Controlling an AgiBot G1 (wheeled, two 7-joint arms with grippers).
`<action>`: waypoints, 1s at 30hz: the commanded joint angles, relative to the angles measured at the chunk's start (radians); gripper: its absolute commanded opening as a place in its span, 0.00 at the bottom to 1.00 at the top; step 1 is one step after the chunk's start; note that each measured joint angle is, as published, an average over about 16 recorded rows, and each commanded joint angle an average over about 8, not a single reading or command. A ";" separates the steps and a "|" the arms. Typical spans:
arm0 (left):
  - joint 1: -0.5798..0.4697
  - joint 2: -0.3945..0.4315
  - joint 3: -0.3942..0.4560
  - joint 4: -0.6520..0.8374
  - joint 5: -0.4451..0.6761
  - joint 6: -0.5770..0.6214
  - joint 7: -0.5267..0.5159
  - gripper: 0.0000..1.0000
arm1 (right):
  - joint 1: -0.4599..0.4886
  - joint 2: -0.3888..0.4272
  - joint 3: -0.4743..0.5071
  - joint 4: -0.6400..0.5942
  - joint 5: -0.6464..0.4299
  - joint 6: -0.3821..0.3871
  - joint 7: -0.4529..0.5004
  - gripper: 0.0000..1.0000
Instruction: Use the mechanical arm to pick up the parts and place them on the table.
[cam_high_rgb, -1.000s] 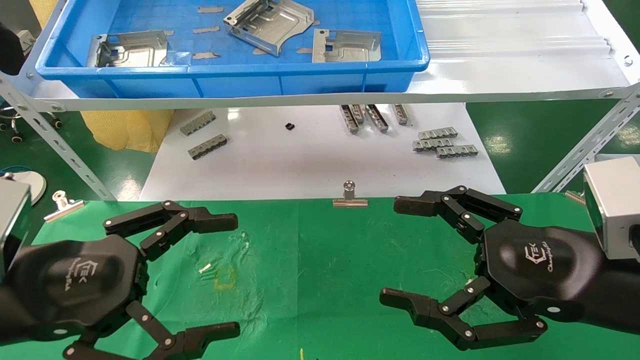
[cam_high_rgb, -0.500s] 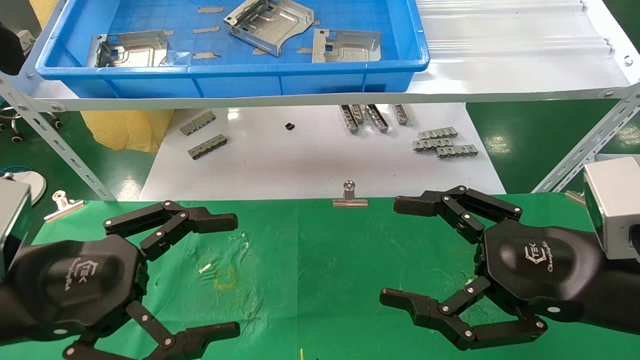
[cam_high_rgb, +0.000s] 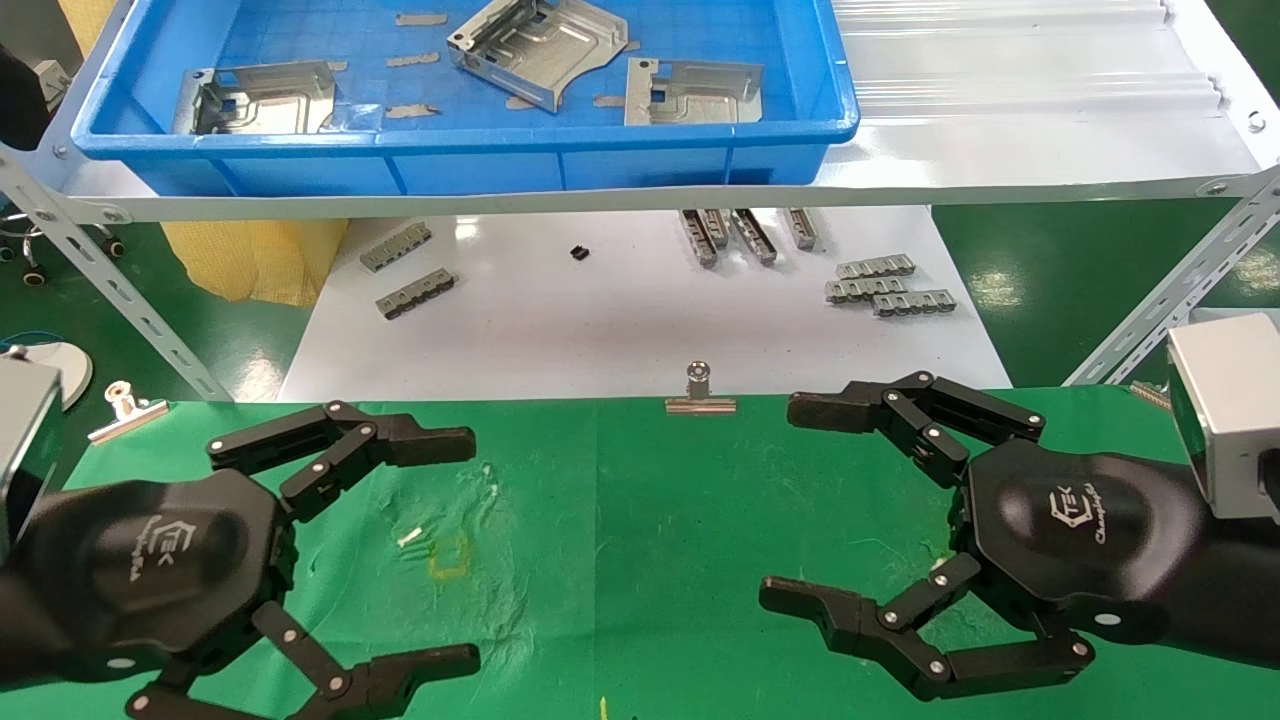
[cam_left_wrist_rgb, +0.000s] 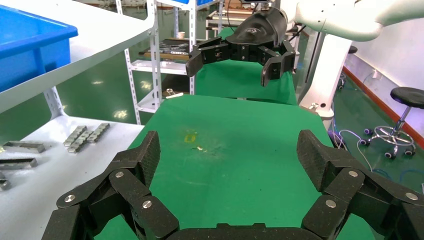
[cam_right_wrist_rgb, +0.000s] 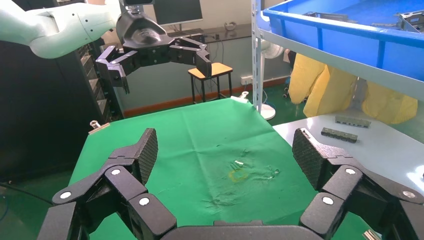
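Three silver-grey stamped parts lie in the blue bin (cam_high_rgb: 470, 160) on the white shelf: one at the left (cam_high_rgb: 262, 97), one tilted in the middle (cam_high_rgb: 540, 45), one at the right (cam_high_rgb: 692, 92). The green cloth table (cam_high_rgb: 640, 520) has a small yellow square mark (cam_high_rgb: 448, 557). My left gripper (cam_high_rgb: 455, 545) is open and empty, high over the table's left side. My right gripper (cam_high_rgb: 790, 505) is open and empty over the right side. Each wrist view shows its own open gripper, left (cam_left_wrist_rgb: 227, 155) and right (cam_right_wrist_rgb: 225, 150), over bare cloth, with the other arm farther off.
A glossy white board (cam_high_rgb: 640, 310) behind the table carries several small grey toothed strips (cam_high_rgb: 885, 285). Binder clips (cam_high_rgb: 700, 395) hold the cloth's far edge. Slanted shelf legs (cam_high_rgb: 100, 270) stand at both sides. The bin's front wall rises between the grippers and the parts.
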 joint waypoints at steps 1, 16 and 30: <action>0.000 0.000 0.000 0.000 0.000 0.000 0.000 1.00 | 0.000 0.000 0.000 0.000 0.000 0.000 0.000 1.00; 0.000 0.000 0.000 0.000 0.000 0.000 0.000 1.00 | 0.000 0.000 0.000 0.000 0.000 0.000 0.000 1.00; 0.000 0.000 0.000 0.000 0.000 0.000 0.000 1.00 | 0.000 0.000 0.000 0.000 0.000 0.000 0.000 0.00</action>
